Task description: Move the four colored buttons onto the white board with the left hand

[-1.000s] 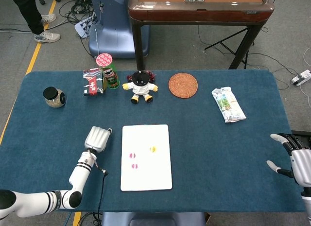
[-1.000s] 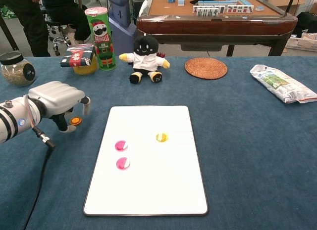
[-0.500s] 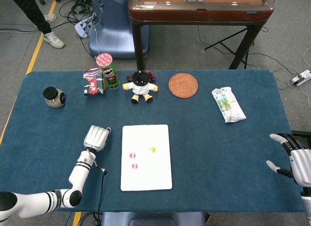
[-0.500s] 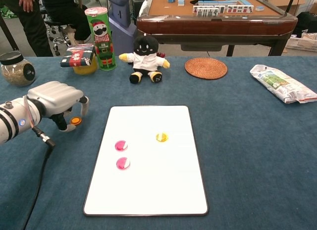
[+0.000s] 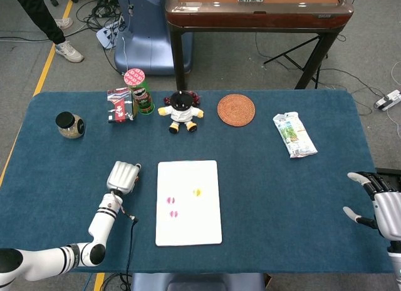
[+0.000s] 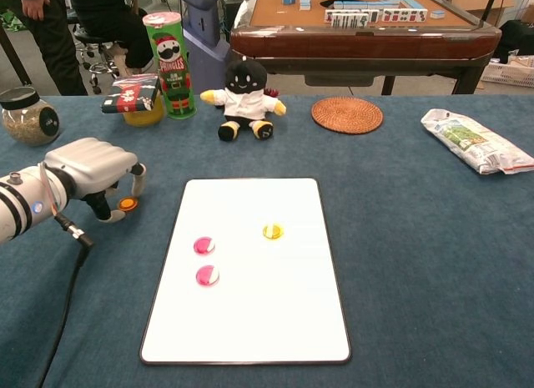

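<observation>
The white board (image 5: pixel 188 231) (image 6: pixel 250 321) lies at the table's middle front. On it are two pink buttons (image 6: pixel 204 245) (image 6: pixel 208 275) and a yellow button (image 6: pixel 272 231). An orange button (image 6: pixel 127 204) lies on the blue cloth left of the board. My left hand (image 6: pixel 90 173) (image 5: pixel 123 177) arches over it, thumb beside the button's left edge and a finger standing apart on its right; the button stays flat on the cloth. In the head view the hand hides the orange button. My right hand (image 5: pixel 376 200) rests at the table's right edge with fingers spread, holding nothing.
Along the back stand a glass jar (image 6: pixel 27 117), a small box (image 6: pixel 132 94), a Pringles can (image 6: pixel 169 62), a plush toy (image 6: pixel 244 100), a rattan coaster (image 6: pixel 347 114) and a snack packet (image 6: pixel 471 142). A cable (image 6: pixel 62 321) trails from my left wrist.
My left hand has shifted slightly to the left over the orange button, which has stayed in place. The board, its buttons and the right hand are unchanged.
</observation>
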{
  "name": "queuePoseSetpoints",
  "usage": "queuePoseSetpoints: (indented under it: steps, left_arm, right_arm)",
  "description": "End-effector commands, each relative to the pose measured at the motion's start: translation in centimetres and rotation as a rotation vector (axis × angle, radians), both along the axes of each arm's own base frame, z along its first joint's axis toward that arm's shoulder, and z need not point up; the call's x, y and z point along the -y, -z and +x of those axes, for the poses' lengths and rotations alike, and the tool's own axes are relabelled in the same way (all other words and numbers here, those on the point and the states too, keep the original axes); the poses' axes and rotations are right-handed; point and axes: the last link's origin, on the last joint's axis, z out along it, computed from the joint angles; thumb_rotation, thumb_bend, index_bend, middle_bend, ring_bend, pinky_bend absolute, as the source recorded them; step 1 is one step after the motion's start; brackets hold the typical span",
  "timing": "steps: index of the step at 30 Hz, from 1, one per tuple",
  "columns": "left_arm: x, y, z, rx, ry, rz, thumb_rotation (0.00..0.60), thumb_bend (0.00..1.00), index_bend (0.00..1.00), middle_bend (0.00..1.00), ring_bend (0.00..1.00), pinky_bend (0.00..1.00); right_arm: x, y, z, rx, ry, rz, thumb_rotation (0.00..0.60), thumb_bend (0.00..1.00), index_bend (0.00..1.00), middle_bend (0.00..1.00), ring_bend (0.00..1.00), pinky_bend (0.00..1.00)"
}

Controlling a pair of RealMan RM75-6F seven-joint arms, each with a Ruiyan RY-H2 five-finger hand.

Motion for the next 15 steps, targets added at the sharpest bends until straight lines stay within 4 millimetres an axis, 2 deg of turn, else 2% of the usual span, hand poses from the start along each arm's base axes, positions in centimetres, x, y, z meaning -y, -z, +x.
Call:
queuePoseSetpoints:
  steps: [1, 15]
  left_arm:
    - [-0.01, -0.01, -0.02, 0.001, -0.001, 0.001, 0.6, 0.32, 0.51, 1.0, 1.0, 1.0]
    - [-0.19, -0.02, 0.11, -0.011, 0.0, 0.01, 0.6, 0.32, 0.53, 1.0, 1.0, 1.0]
  right_arm:
    - [0.0, 0.01, -0.01, -0.001, 0.001, 0.0, 0.6, 0.0, 0.25, 0.26, 0.2, 0.35]
    - [-0.01, -0.04, 0.01, 0.001, 0.0, -0.001, 0.6, 0.0, 0.25, 0.26, 0.2, 0.35]
